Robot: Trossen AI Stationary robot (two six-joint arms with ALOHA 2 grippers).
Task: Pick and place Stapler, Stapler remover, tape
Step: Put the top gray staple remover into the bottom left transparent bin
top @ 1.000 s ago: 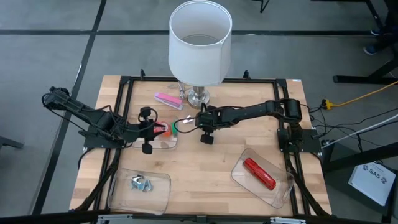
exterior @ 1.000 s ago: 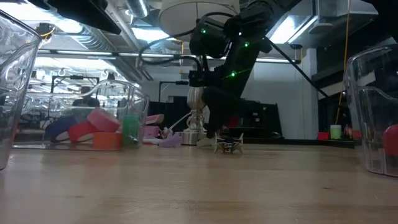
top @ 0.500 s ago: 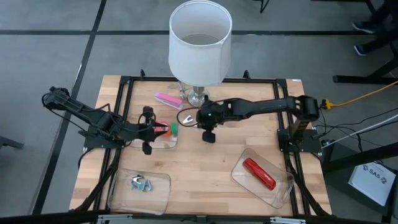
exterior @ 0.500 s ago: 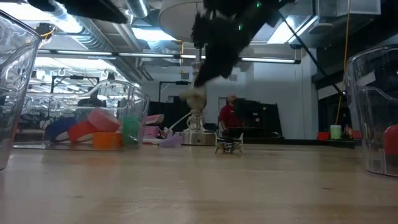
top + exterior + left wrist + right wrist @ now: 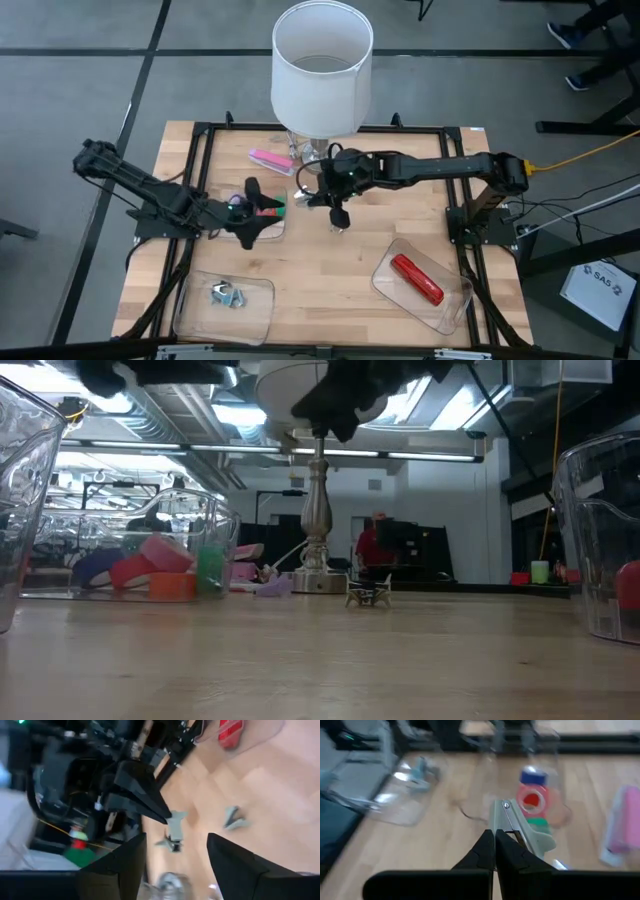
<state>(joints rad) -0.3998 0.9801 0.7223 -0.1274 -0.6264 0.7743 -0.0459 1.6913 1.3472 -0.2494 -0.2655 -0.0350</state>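
Observation:
My right gripper (image 5: 314, 195) hangs above the table in front of the lamp base (image 5: 315, 155), shut on a grey metal stapler remover (image 5: 520, 827). Another stapler remover (image 5: 368, 595) stands on its prongs on the wood, and a further one (image 5: 235, 817) lies nearby. My left gripper (image 5: 172, 870) is open with nothing between its fingers, over the clear tray (image 5: 272, 228) that holds the tape rolls (image 5: 530, 800). The pink stapler (image 5: 270, 160) lies flat at the far side. A red stapler (image 5: 415, 278) lies in a clear tray. My right gripper pinches the stapler remover between its two fingertips, at the end away from its rivet. The fingers come from the table's right side and point toward the left. The remover sticks out past the fingertips, lifted clear of the table.
A lamp with a white shade (image 5: 322, 65) stands at the far middle. A clear tray (image 5: 190, 310) near the left front holds more removers (image 5: 228, 295). A black frame (image 5: 200, 130) runs round the table. A person (image 5: 372, 545) shows in the room behind.
My right gripper has risen from the table near the lamp base and carries a stapler remover up with it; in the low view it has risen to the top edge. The remover standing on the wood has stayed put. My left gripper has turned about its wrist over the tape tray.

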